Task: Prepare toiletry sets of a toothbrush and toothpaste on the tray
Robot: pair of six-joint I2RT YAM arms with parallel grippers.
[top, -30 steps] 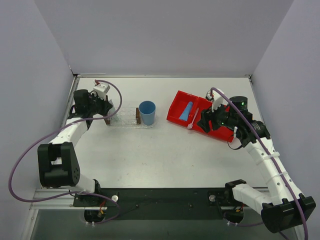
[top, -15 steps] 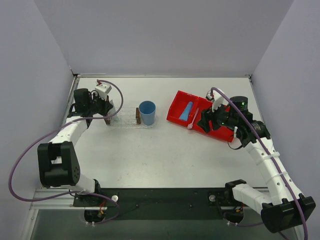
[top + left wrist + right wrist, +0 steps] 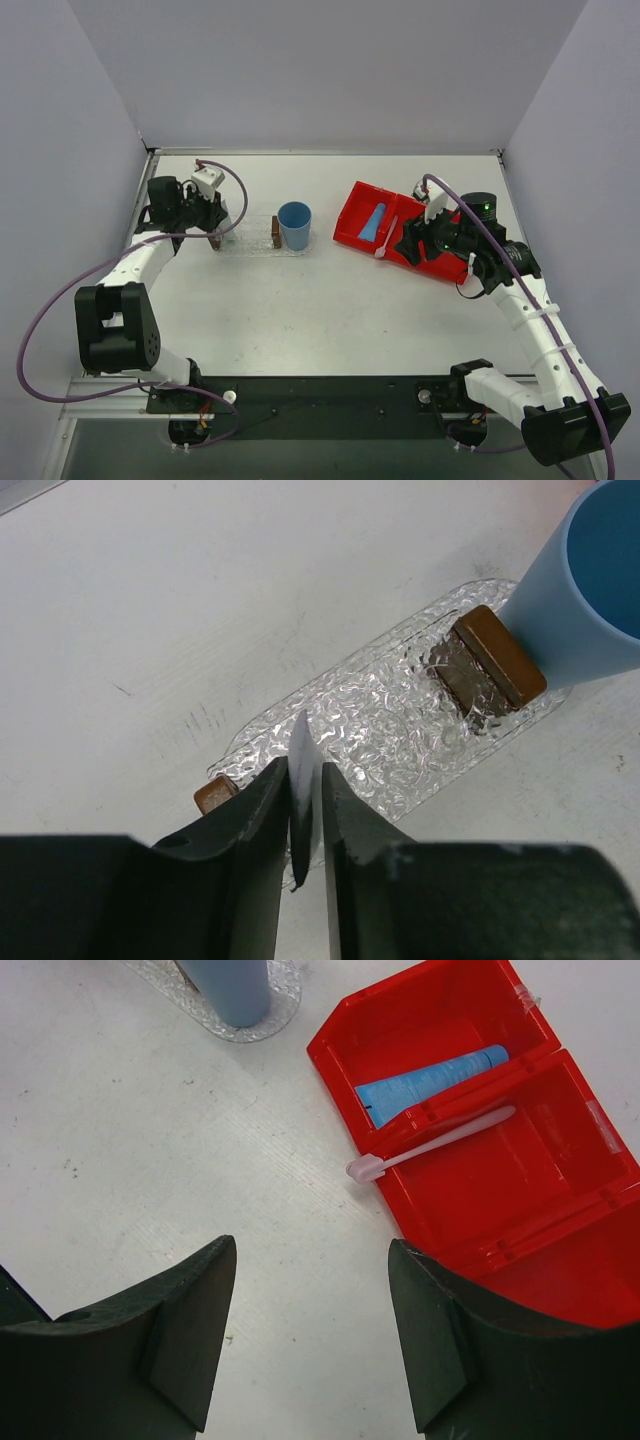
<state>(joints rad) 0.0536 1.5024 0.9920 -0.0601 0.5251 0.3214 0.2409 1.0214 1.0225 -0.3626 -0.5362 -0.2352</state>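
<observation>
The clear bumpy tray (image 3: 380, 710) lies at the far left of the table (image 3: 250, 244). My left gripper (image 3: 303, 765) hangs over the tray's left end (image 3: 214, 234), its jaws close on either side of a thin white-grey toothpaste tube (image 3: 302, 742) seen edge-on. A blue toothpaste tube (image 3: 430, 1078) lies in the red bin's far compartment (image 3: 373, 222). The pinkish toothbrush (image 3: 435, 1142) rests in the bin's middle compartment, head over the rim (image 3: 388, 238). My right gripper (image 3: 310, 1248) stands open and empty over the bin (image 3: 408, 243).
A blue cup (image 3: 294, 225) stands on the tray's right end (image 3: 590, 590), beside a brown block (image 3: 498, 665). Another brown block (image 3: 215, 794) sits at the tray's left end. The red three-compartment bin (image 3: 350, 215) lies at the right (image 3: 590, 1140). Grey walls enclose the table.
The left wrist has shifted very slightly over the tray's left end with the tube still between its jaws. The right arm has not moved.
</observation>
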